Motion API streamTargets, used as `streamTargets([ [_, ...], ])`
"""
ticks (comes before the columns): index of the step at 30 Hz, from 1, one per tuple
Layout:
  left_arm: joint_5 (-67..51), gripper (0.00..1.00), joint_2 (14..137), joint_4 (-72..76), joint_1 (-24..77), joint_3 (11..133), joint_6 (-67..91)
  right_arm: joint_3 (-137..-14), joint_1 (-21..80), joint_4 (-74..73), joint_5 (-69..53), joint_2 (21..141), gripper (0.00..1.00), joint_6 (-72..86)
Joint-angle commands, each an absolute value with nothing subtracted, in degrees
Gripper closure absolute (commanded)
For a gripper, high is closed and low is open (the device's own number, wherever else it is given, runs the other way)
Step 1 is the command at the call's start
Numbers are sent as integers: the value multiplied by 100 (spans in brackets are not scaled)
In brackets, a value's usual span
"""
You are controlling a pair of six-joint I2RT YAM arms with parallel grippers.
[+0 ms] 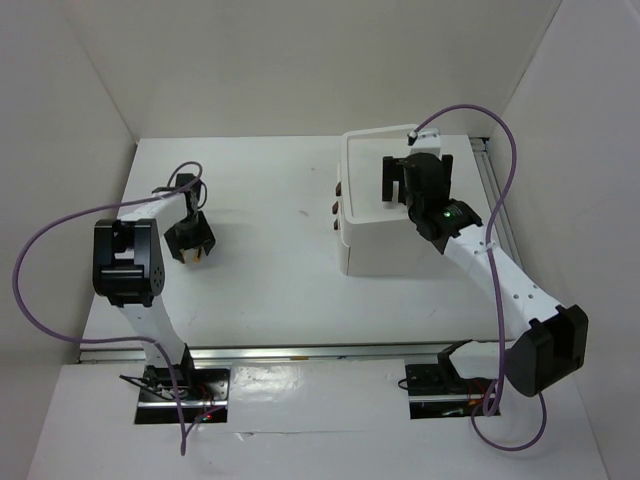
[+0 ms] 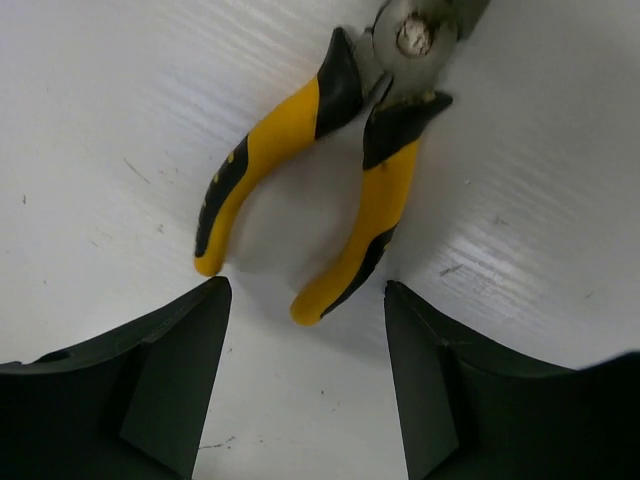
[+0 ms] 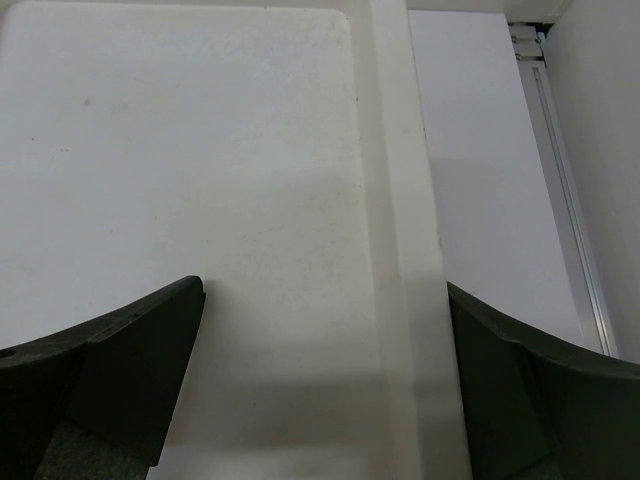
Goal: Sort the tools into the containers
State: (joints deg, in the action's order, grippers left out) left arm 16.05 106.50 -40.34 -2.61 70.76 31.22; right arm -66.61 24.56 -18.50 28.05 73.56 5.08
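The yellow-handled pliers (image 2: 300, 170) lie flat on the white table, handles spread and pointing toward my left gripper (image 2: 305, 300). That gripper is open and empty just above the table, with the handle ends at its fingertips. In the top view the left gripper (image 1: 190, 243) hides most of the pliers. The white cabinet (image 1: 385, 245) stands at the right, with dark red drawer knobs (image 1: 335, 208) on its left face. My right gripper (image 1: 415, 175) is open and empty over the top tray (image 3: 390, 150), which shows nothing in it. The screwdrivers and wrenches are out of view.
White walls close in the table at the left, back and right. A metal rail (image 1: 492, 190) runs along the right side behind the cabinet and shows in the right wrist view (image 3: 565, 200). Another rail (image 1: 300, 352) lines the near edge. Purple cables (image 1: 60, 235) loop off both arms.
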Motion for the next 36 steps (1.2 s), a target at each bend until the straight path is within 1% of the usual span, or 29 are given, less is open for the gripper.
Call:
streamTargets([
  [1, 1504, 25, 10950, -3981, -395, 7277, 2944, -6311, 2848, -2795, 1599, 7576, 0, 703],
  [5, 1337, 35, 11241, -3981, -396, 7453, 2892, -6363, 2848, -2900, 1652, 7445, 0, 703],
  [7, 1283, 43, 11346, -3981, -396, 7523, 2892, -6425, 2848, -2900, 1731, 7444, 0, 703],
  [10, 1222, 71, 11487, -4052, -396, 7523, 2839, -6425, 2848, -2953, 1793, 7392, 0, 703],
  [11, 1135, 85, 11487, -4052, -396, 7523, 2839, -6425, 2848, -2953, 1793, 7331, 0, 755],
  [12, 1134, 94, 11487, -4052, -396, 7523, 2839, -6486, 2848, -2953, 1854, 7330, 0, 756],
  [13, 1134, 100, 11487, -4052, -396, 7523, 2839, -6486, 2848, -2953, 1854, 7260, 0, 756],
  [15, 1177, 100, 11426, -4121, -343, 7523, 2839, -6486, 2848, -2953, 1924, 7103, 0, 817],
  [17, 1178, 100, 10988, -4122, -281, 7637, 2839, -6486, 2848, -2779, 1925, 6953, 0, 870],
  [19, 978, 100, 10471, -4122, -150, 7752, 2805, -6486, 2848, -2603, 1925, 6628, 0, 818],
  [20, 976, 100, 9894, -4035, -54, 7882, 2804, -6408, 2848, -2297, 1829, 6496, 0, 756],
  [23, 1194, 100, 9195, -4034, 613, 8497, 2803, -6354, 2848, -2039, 1783, 6118, 0, 633],
  [25, 1003, 100, 8746, -4122, 1104, 9130, 2804, -6512, 2848, -1838, 2065, 5916, 0, 747],
  [27, 863, 100, 8588, -4219, 1422, 9587, 2917, -6582, 2848, -1697, 2240, 5793, 0, 747],
  [28, 635, 100, 8535, -4219, 1746, 9989, 2918, -6635, 2848, -1627, 2337, 5670, 0, 747],
  [31, 81, 100, 8481, -4009, 2344, 10641, 3058, -6628, 2848, -1285, 2775, 5249, 0, 695],
  [33, -192, 100, 8543, -3737, 2635, 10854, 3059, -6627, 2848, -1230, 3101, 5037, 0, 694],
  [34, -376, 100, 8656, -3640, 2767, 11037, 3154, -6679, 2848, -1170, 3529, 4932, 0, 694],
  [36, -536, 100, 8955, -3359, 3101, 11205, 3277, -6820, 2848, -1239, 3918, 4712, 0, 773],
])
